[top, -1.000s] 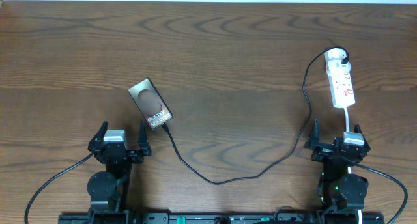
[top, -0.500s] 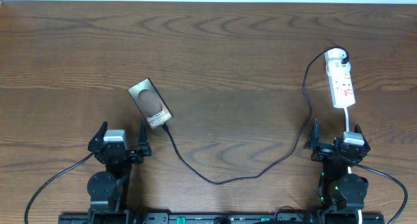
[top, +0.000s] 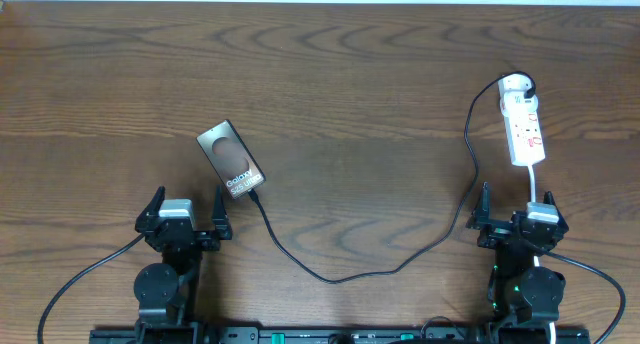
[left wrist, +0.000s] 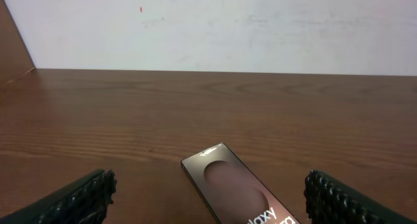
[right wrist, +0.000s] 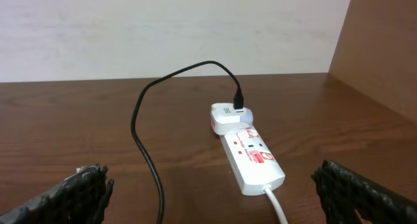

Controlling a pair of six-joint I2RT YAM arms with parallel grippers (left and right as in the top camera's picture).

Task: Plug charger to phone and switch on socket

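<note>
Scene: unchanged. Left gripper [top: 188,204], right gripper [top: 518,208]: wide, empty, parked. Charger [top: 335,280] apparently seated in phone [top: 231,160]; socket [top: 524,126] switch unresolved.

Phone [top: 231,160]: I read white "Galaxy" on screen, near lower end, overhead view. Second line beneath it, "S25 Ultra". Left wrist view: same lettering cut by frame edge, only "laxy" legible to me, fragment of a further line below unreadable. Socket [top: 524,127]: red markings and fine print on top face, illegible to me in overhead and right wrist views.
</note>
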